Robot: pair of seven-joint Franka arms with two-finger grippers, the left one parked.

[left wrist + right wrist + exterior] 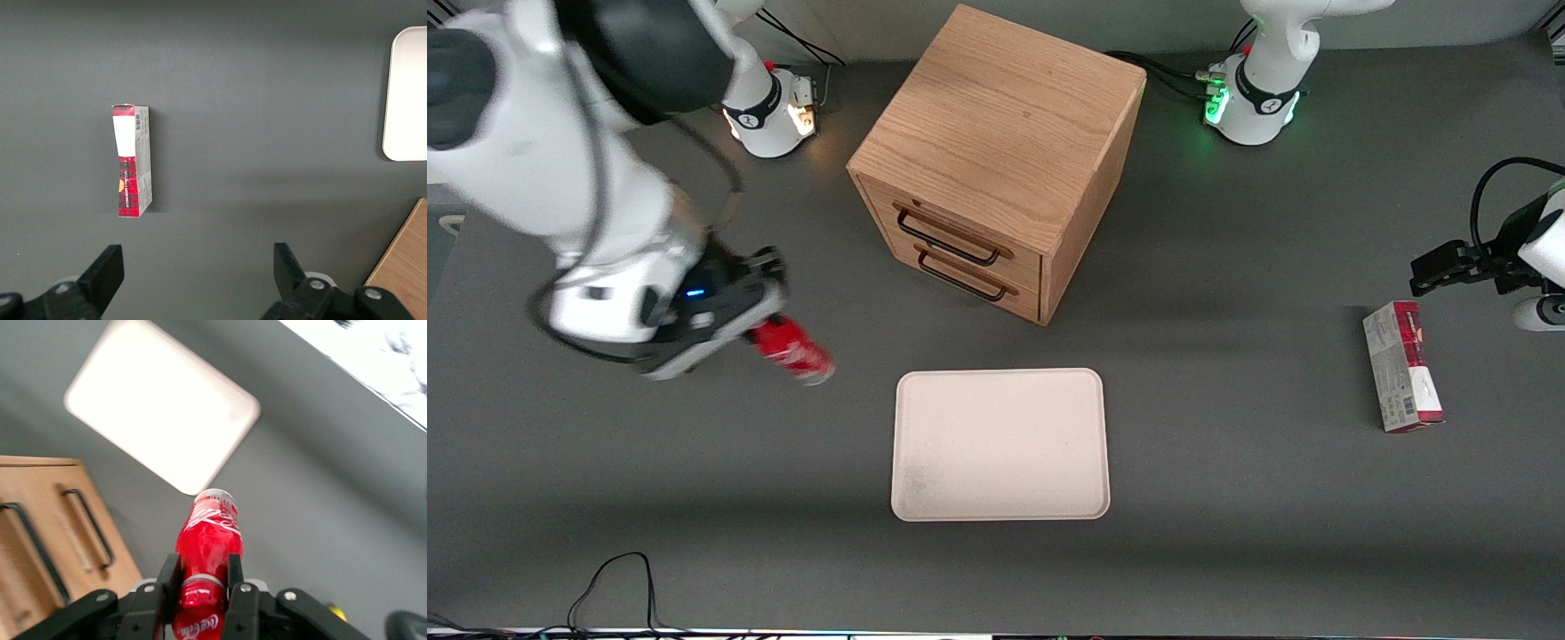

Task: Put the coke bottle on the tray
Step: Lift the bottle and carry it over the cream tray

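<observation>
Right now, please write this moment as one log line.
gripper: shut on bottle, toward working arm's end | tray: bare, in front of drawers | bottle: not yet on tray

I see the gripper (763, 327) gripping the coke bottle (799, 353) toward the working arm's end; the tray (1000, 444) lies lower centre of the frame, in front of the cabinet (996, 151).
</observation>
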